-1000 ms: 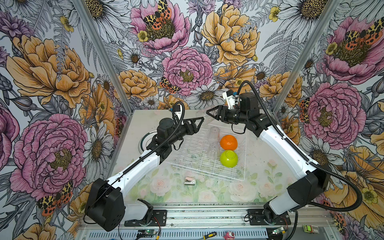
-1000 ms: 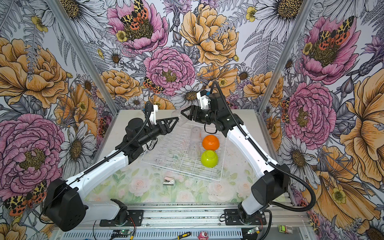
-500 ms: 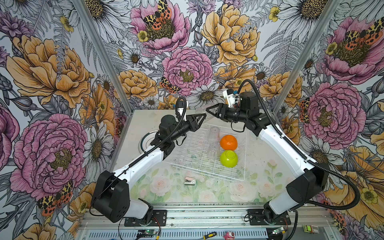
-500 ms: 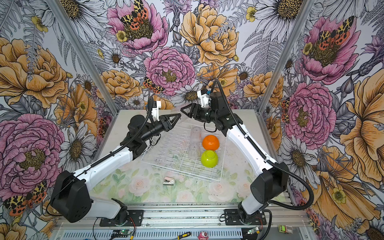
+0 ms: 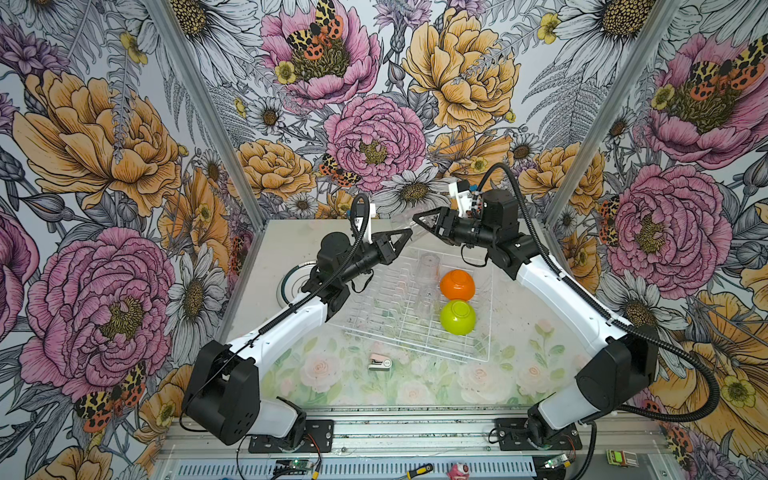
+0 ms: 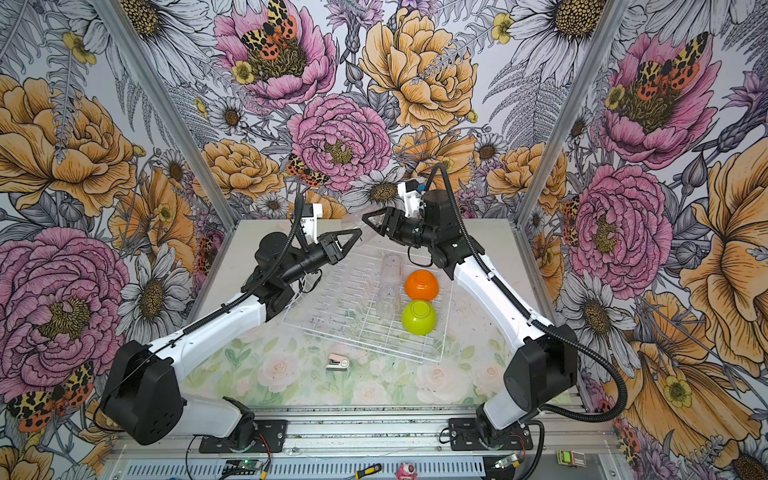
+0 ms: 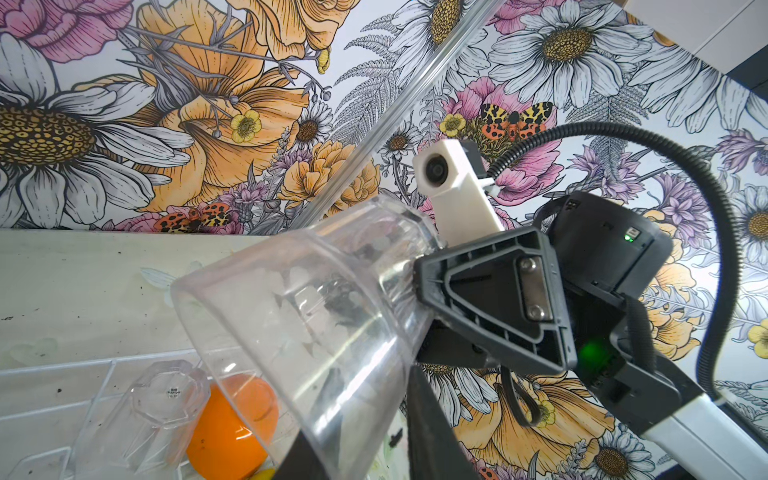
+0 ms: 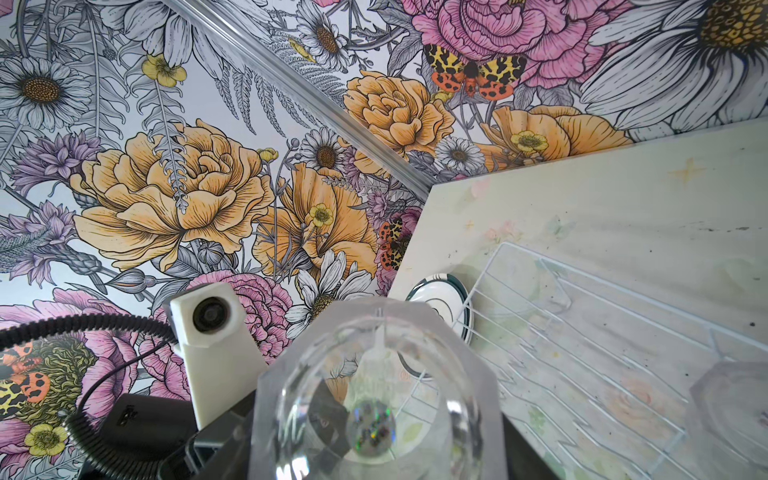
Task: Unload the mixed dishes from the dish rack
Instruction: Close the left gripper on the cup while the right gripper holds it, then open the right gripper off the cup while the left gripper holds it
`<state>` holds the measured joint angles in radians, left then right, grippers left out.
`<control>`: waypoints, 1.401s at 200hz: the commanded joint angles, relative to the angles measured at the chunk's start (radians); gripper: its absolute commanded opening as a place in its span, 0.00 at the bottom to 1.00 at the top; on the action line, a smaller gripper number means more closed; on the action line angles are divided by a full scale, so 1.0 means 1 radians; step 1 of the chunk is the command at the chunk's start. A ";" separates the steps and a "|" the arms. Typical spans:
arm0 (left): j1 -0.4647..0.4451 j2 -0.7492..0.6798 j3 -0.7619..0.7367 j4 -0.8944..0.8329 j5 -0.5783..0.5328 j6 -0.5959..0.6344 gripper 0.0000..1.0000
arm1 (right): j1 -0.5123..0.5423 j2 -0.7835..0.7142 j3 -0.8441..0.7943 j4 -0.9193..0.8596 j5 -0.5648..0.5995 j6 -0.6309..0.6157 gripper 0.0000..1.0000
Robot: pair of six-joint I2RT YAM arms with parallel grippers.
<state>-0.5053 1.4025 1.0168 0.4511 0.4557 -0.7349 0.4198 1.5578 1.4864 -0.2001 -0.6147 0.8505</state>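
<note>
Floral table [image 5: 332, 382] bears the dish rack [image 5: 399, 316], a teal-rimmed plate [image 5: 292, 283] and a stapler [image 5: 379, 363]

Floral wallpaper walls [image 5: 124, 166], pale rose-print tabletop [image 5: 332, 378]

— The walls [image 5: 104, 137] are showing huge pink and orange flowers, white daisies and spotted moths.
— The table [image 5: 332, 376] is showing pale roses and green leaves; the rack [image 5: 395, 324] is gleaming white.
— The orange bowl [image 5: 457, 284] is shining plain, the green bowl [image 5: 457, 317] a lime shade.
— The glass [image 7: 316, 332] is looking clear, the plate [image 8: 440, 297] white with a dark teal rim.
— The arms [image 5: 286, 328] are showing white shells and black joints; the stapler [image 5: 379, 363] is looking pink and white.
</note>
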 commanded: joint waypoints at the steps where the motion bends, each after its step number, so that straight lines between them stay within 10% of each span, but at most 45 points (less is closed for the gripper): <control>1: 0.002 -0.028 -0.001 0.031 -0.012 0.018 0.09 | 0.048 -0.017 -0.050 0.002 -0.040 -0.021 0.41; 280: -0.038 -0.176 -0.067 -0.161 -0.218 0.100 0.00 | 0.100 -0.086 -0.158 0.142 -0.004 0.063 0.81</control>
<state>-0.5564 1.2358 0.9440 0.2993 0.3702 -0.6739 0.4984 1.5055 1.3434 -0.0345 -0.5800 0.9604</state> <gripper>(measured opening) 0.114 0.800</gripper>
